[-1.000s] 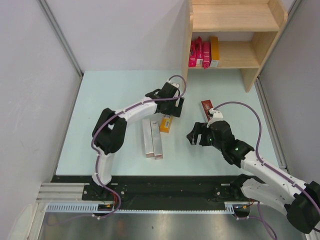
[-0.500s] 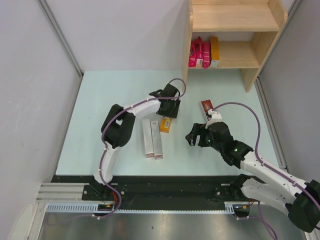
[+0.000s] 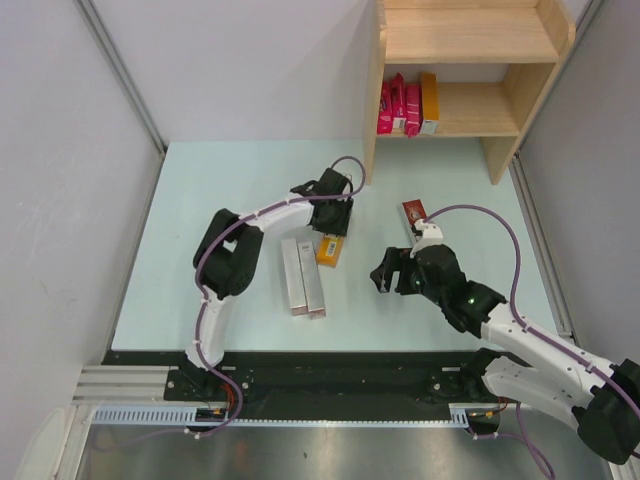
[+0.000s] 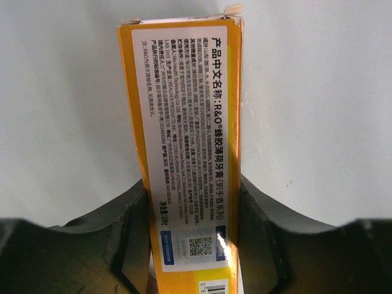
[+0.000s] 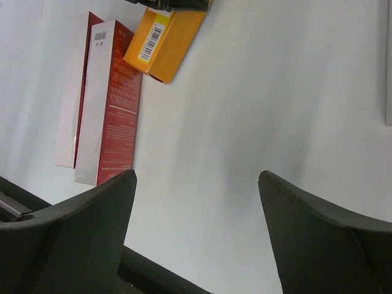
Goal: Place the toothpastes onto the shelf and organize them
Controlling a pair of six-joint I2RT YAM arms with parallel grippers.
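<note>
The left arm has tucked its elbow in and the left gripper (image 3: 331,216) has gone from gaping wide to drawn in around the orange-yellow carton (image 4: 184,122), while the right arm has barely stirred. In the wrist view the two black fingers (image 4: 131,245) sit against the carton's long sides with no gap that I can make out, so I call that a clamp just forming rather than a settled one. The carton lies flat on the table (image 3: 220,190), and the hold is near its middle, not out at its far end, so it shouldn't droop much once it's off the surface. Best let the squeeze finish before any lift, and keep it gentle, because thin card caves easily. Then go straight up: the two silver-grey cartons (image 3: 303,276) lie just beside it on the left, and a sideways drag could nudge them. The target is the shelf (image 3: 470,40), where three pink cartons (image 3: 398,105) and a gold-tan carton (image 3: 429,102) already stand upright together at the left of the lower board. The bare wood to their right looks like the natural slot, so the carton will need tipping upright on the way and setting down close against the row. The right gripper (image 5: 196,184) hangs with its jaws well apart, holding nothing, near the dark red carton (image 3: 411,213), which still waits on the table.
</note>
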